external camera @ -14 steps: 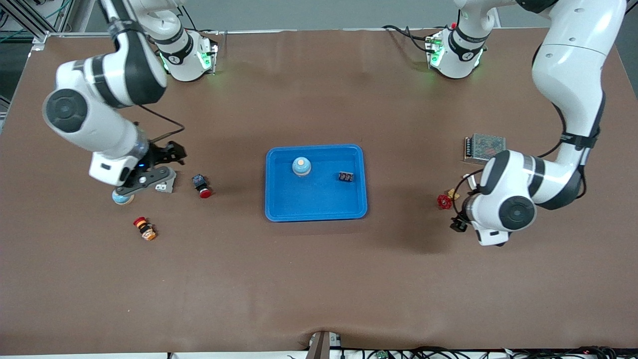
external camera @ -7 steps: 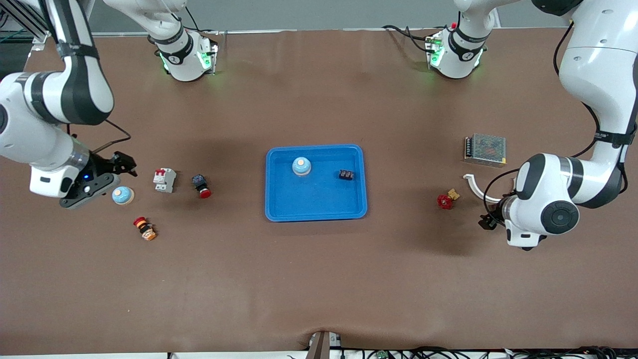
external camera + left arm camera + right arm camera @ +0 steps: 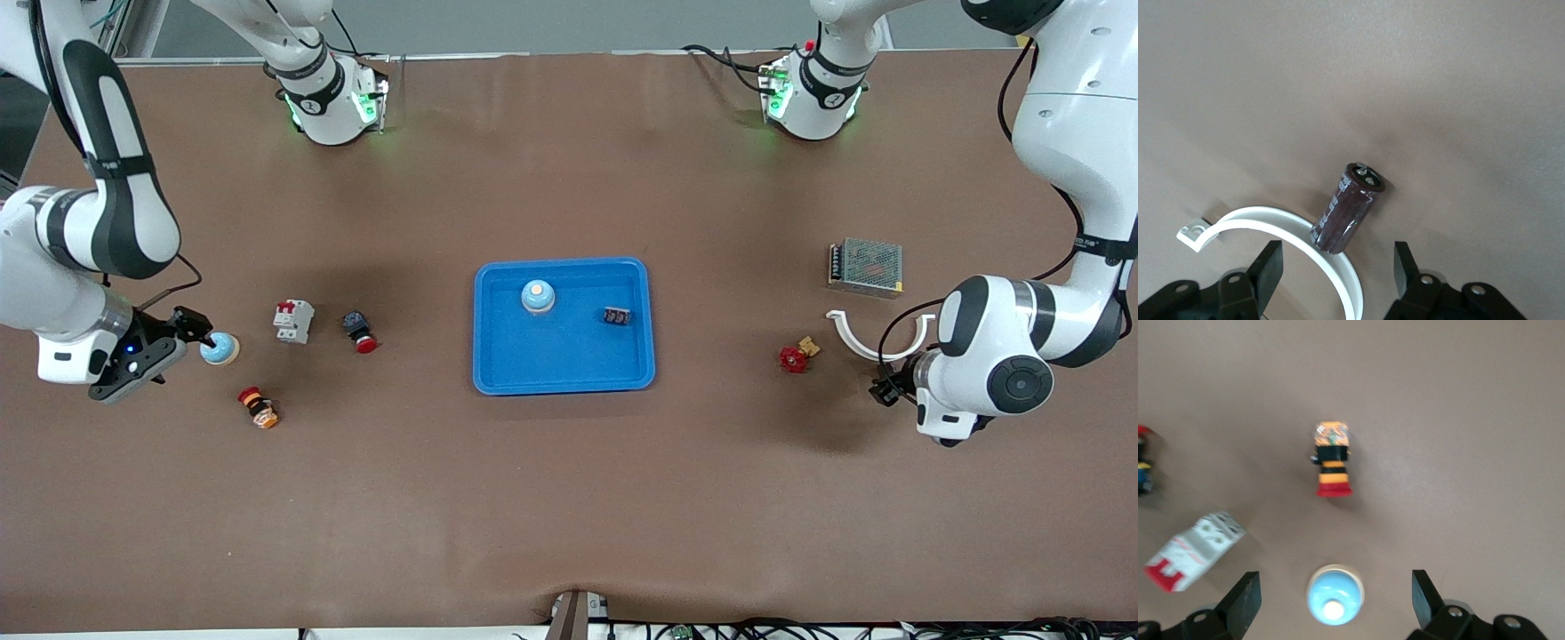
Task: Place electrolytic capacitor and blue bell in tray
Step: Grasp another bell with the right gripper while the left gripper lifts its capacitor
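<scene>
The left gripper [image 3: 1335, 267] is spread wide, and the dark capacitor [image 3: 1347, 208] stands tilted just past its fingertips, leaning on a white curved clip [image 3: 1295, 230]. The right gripper [image 3: 1331, 600], also spread, has 1 blue bell [image 3: 1333, 594] on the table below it. The blue tray [image 3: 498, 373] sits well apart, holding another bell [image 3: 538, 296].

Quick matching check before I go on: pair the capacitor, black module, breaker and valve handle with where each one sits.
1. electrolytic capacitor
2. black module
3. white breaker
4. red valve handle

A. in the tray
B. between a blue bell and a red-capped button
C. against the white bracket
D. on the table between tray and white bracket

Pairs: 1-C, 2-A, 3-B, 4-D
</scene>
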Robot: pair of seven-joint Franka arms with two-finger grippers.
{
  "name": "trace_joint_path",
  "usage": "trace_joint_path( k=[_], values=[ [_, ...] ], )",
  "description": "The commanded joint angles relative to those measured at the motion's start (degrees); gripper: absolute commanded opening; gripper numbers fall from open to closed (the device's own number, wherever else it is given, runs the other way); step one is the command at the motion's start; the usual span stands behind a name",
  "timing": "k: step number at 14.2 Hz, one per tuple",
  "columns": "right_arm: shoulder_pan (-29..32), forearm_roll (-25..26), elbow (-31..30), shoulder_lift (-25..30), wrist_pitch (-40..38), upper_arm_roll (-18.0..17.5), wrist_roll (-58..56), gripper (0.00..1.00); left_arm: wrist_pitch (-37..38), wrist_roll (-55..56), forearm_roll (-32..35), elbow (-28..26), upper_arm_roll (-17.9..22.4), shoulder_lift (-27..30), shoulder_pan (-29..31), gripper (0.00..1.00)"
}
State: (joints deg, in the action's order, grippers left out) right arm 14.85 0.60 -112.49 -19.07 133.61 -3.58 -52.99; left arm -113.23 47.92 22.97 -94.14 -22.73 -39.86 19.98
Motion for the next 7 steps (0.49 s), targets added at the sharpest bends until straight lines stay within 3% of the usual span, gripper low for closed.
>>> trace_joint_path(
  k=[1,7],
  values=[
    [4.04,0.63,0.61,-3.77,3.93,-1.17,-6.75,1.00,-2.42,-0.55,1.37,-1.83,-0.39,0.31,0.32,0.65],
    [6.86,0.54,0.17,-7.82,5.52,-1.17,-9.76,1.00,-3.75,-0.72,4.97,-2.80,-0.38,0.05,0.76,0.62]
  ],
)
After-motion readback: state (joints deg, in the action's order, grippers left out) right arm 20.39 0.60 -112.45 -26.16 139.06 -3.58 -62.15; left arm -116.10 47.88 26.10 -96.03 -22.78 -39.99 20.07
